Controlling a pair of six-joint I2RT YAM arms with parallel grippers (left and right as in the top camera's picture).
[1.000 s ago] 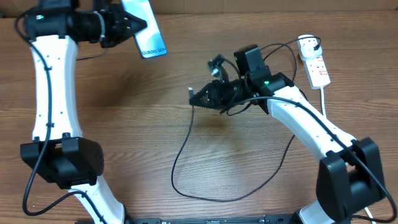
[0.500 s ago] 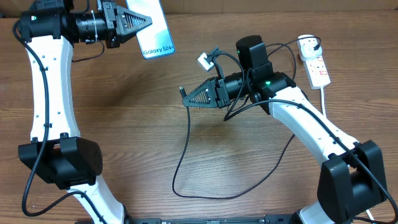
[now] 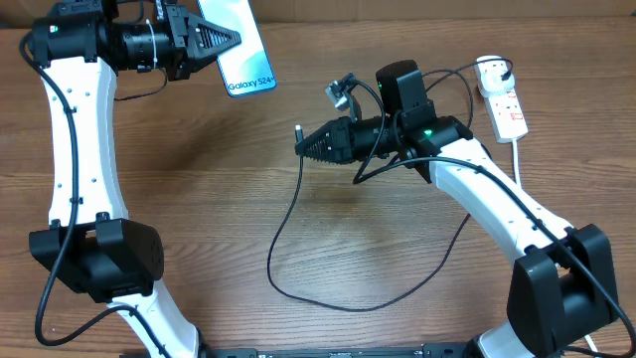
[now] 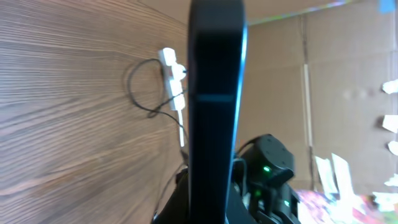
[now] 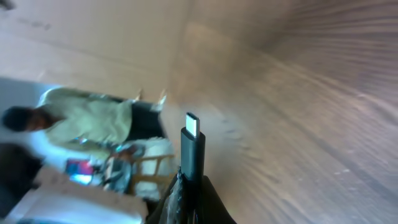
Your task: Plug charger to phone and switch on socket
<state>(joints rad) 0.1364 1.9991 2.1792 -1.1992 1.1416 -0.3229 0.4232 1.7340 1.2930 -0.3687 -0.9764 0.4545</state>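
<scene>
My left gripper (image 3: 227, 40) is at the back left, raised off the table and shut on the phone (image 3: 241, 60), whose light blue screen faces up with "Galaxy S24+" on its near short edge. The left wrist view shows the phone (image 4: 214, 93) edge-on as a dark bar. My right gripper (image 3: 304, 148) is near the centre, pointing left and shut on the charger just behind its connector tip (image 3: 299, 132). That tip (image 5: 193, 140) sticks up between the fingers, a gap away from the phone. The black cable (image 3: 283, 229) loops over the table. The white socket (image 3: 505, 101) lies at the back right.
The thick white cord (image 3: 519, 164) runs from the socket toward the right arm's base. The cable's loop (image 3: 343, 309) reaches the near middle of the wooden table. A brown cardboard wall (image 4: 348, 87) stands behind the table. The socket (image 4: 173, 74) also shows in the left wrist view.
The left gripper has lifted and turned the phone so that its text edge faces the centre. The right gripper has turned and levelled, bringing the connector tip slightly up and left.
</scene>
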